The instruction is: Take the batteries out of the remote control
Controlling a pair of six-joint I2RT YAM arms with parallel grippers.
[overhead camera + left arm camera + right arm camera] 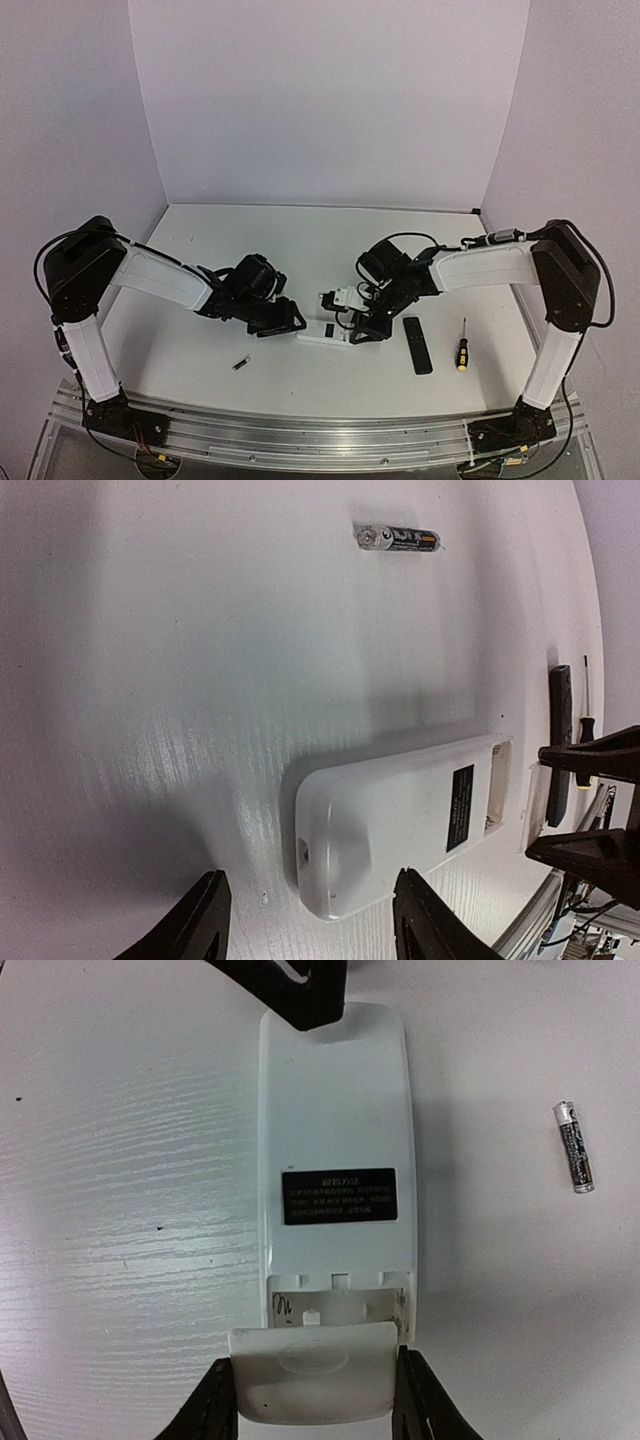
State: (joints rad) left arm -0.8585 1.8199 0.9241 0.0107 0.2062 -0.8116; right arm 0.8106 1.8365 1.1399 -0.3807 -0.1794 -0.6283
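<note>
**A:** What does the overhead view give that the wrist views do not?

**B:** Both arms at once, meeting over the white remote at mid-bench. A black remote and a yellow-and-black-handled screwdriver lie to its right. One battery lies loose on the bench, left of the white remote and apart from it.

**A:** And the right wrist view?

**B:** The white remote's back faces up, showing a black label and an open compartment with a spring contact. The right pincer pinches the white cover at that open end, one finger on each side edge.

**A:** The left wrist view?

**B:** The opposite, rounded end of the white remote. The left pincer stands spread and straddles that end. One finger is at the remote's edge and the other is clear of it.

**A:** Surface and room?

**B:** The bench is white with a faint wood grain. Plain pale walls stand on three sides, and a metal rail at the near edge carries the arm bases.
</note>
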